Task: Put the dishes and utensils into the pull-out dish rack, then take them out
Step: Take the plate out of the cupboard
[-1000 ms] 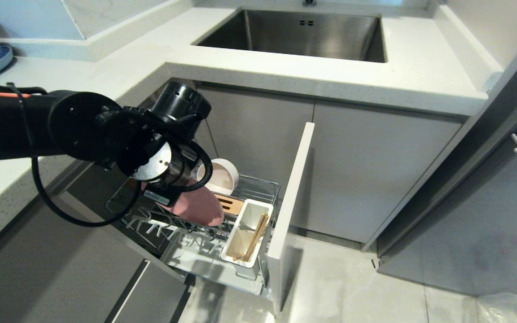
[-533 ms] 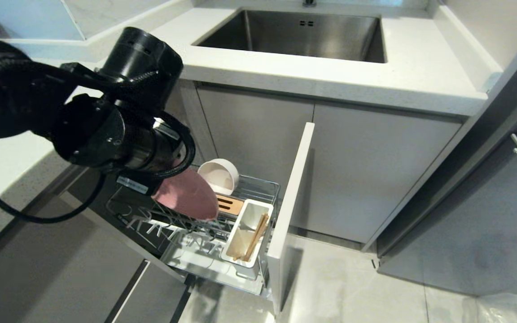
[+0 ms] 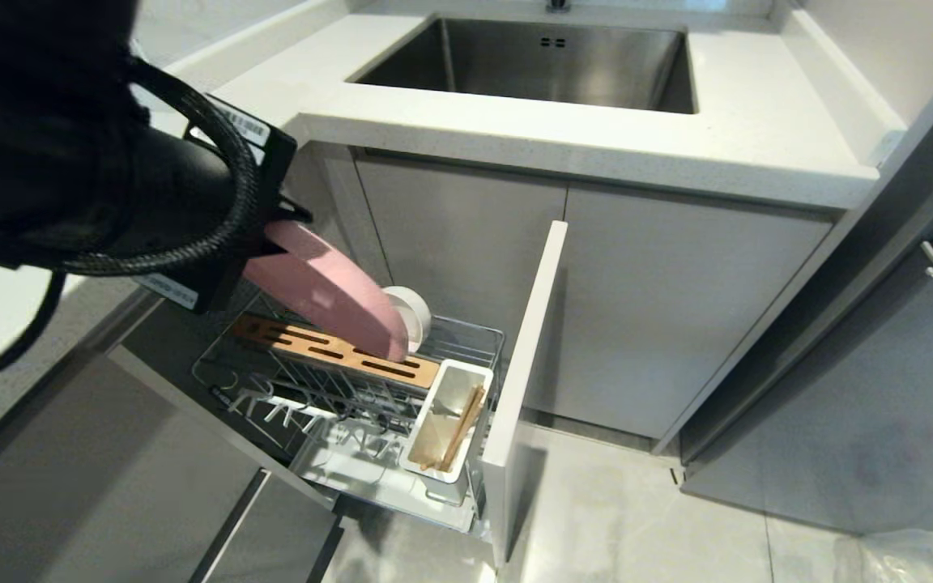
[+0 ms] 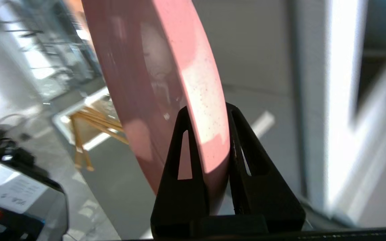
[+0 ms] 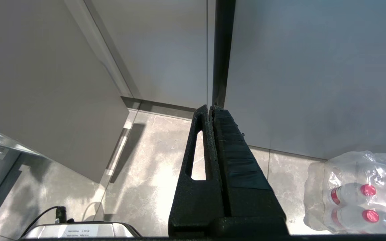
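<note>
White speckled countertop (image 3: 726, 121) with an inset steel sink (image 3: 547, 61) is seen in the head view, above grey cabinet fronts and a pale tiled floor. Below the counter corner, the pull-out dish rack (image 3: 337, 397) is drawn out; its chrome wire basket carries upright prongs, a slotted wooden strip (image 3: 337, 352) and a white cutlery caddy (image 3: 446, 421). Light wooden chopsticks (image 3: 462, 425) are leaned inside the caddy. The cream-white bowl (image 3: 414, 312) is lodged at the rear of the basket, partly hidden. The pink plate (image 3: 329, 295) is held above the rack, clear of the prongs, tilted edge-on with its lower rim near the bowl; its matte surface shows a soft sheen. The left arm fills the upper left of the view, and its gripper is partly hidden behind the wrist housing.

In the left wrist view, the left gripper (image 4: 206, 134) is seen clamped on the plate's rim, one black finger on each face. The plate (image 4: 166, 83) is presented as a thick-rimmed, faintly speckled pink disc. The caddy and chopsticks (image 4: 92, 127) are visible behind it, blurred.

In the right wrist view, the right gripper (image 5: 211, 108) is seen with fingers pressed together and empty, pointed at the floor beside grey cabinet panels. A shrink-wrapped pack of bottles (image 5: 360, 194) with red caps is noted on the tiles.
</note>
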